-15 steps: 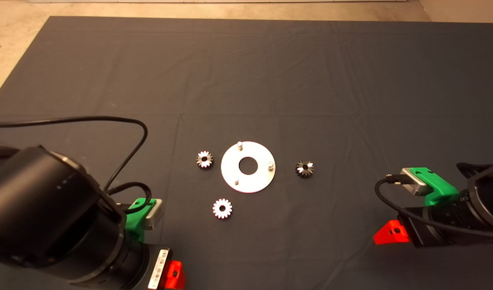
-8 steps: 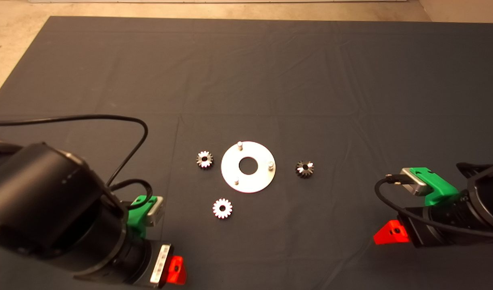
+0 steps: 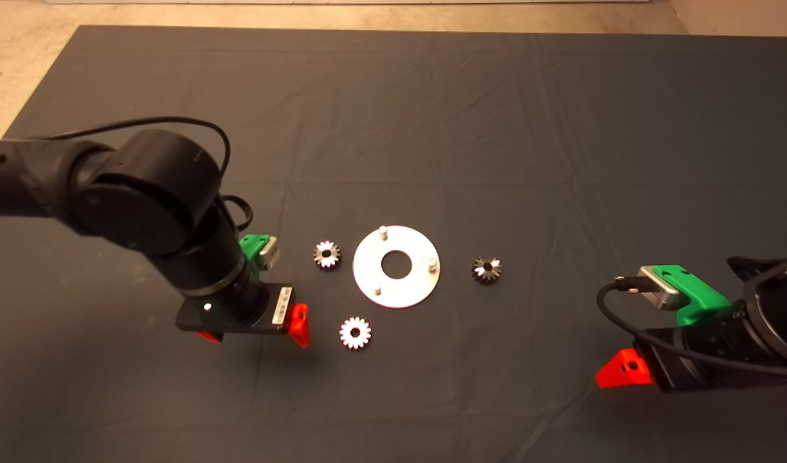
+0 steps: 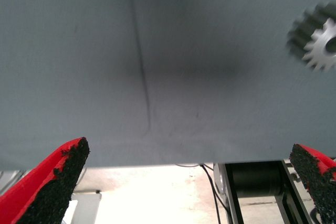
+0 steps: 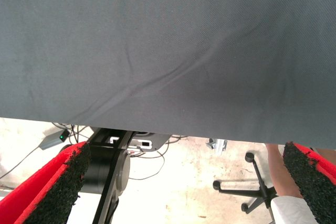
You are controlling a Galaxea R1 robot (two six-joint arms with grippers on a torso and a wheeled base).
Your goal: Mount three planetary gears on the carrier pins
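Observation:
Three planetary gears lie flat on the mat around the silver carrier plate (image 3: 409,288): one to its left (image 3: 326,254), one in front (image 3: 355,333), one to its right (image 3: 487,269). The three carrier pins (image 3: 382,230) (image 3: 433,262) (image 3: 377,290) stand bare. My left gripper (image 3: 254,335) is open and empty, low over the mat just left of the front gear. A gear (image 4: 316,42) shows beyond the open left fingers (image 4: 52,182). My right gripper (image 3: 625,373) is open and parked at the lower right, its fingers (image 5: 58,187) empty.
The dark mat (image 3: 432,116) covers the table; its front edge and the floor beyond show in both wrist views (image 4: 157,192) (image 5: 173,156). An office chair base (image 5: 252,187) and a person's leg (image 5: 278,166) are on the floor. A black cable (image 3: 162,122) loops off the left arm.
My left arm has swung up and to the right from the lower left corner, bringing its gripper down beside the front gear. The right arm, gears and plate have not moved.

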